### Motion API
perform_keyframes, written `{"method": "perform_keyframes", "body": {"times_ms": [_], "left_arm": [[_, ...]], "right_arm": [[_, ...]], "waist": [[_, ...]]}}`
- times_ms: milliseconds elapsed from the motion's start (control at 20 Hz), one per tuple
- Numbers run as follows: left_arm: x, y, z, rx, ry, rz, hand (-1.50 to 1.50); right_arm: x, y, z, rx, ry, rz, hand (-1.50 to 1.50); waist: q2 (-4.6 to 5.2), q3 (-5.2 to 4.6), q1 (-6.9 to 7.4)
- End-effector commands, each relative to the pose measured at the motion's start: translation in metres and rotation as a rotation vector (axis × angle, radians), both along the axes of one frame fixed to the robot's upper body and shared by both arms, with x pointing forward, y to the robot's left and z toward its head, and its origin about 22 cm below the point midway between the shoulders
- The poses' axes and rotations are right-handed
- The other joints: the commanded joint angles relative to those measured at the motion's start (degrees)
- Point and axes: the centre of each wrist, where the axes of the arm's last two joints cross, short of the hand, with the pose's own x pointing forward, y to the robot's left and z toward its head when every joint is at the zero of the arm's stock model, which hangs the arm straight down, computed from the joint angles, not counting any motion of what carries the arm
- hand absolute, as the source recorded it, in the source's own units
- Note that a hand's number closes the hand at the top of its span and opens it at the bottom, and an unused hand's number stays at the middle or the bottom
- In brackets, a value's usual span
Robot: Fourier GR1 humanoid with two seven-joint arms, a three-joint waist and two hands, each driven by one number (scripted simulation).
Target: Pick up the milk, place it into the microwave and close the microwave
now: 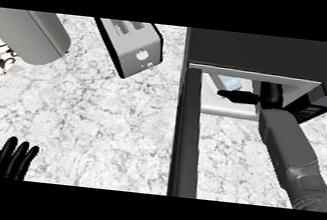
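Resting low and left of the microwave [268,57], the left hand [8,162] is open, empty. Reaching inside the microwave, the right hand [251,96] sits by the milk [230,82]; its grip I cannot tell. Milk likely handles light, stiff; hold its sides.

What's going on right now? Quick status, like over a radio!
Right hand reaching inside the open microwave, fingers hard to read. Left hand resting open, lower left. Milk just visible inside. Microwave door open; right hand in the way.
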Motion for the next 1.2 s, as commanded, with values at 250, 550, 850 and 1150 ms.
{"method": "perform_keyframes", "body": {"times_ms": [250, 550, 850, 1150], "left_arm": [[0.006, -0.003, 0.001, -0.001, 0.012, 0.013, -1.5], [0.001, -0.012, -0.003, 0.002, 0.04, -0.093, -1.5], [0.019, -0.021, -0.009, 0.009, 0.057, -0.299, -1.5], [0.033, -0.033, -0.015, 0.076, 0.037, -0.346, 1.5]], "right_arm": [[-0.086, -0.027, -0.091, 0.078, 0.155, -0.028, -1.5], [-0.126, -0.037, -0.115, 0.179, 0.151, -0.022, -1.5], [-0.177, -0.035, -0.142, 0.307, 0.136, 0.044, -1.5], [-0.244, -0.044, -0.149, 0.319, 0.088, 0.072, -1.5]], "waist": [[0.56, 1.18, -4.37], [0.26, 1.09, -3.89], [0.64, 1.11, -3.8], [0.61, 1.06, -3.39]]}}
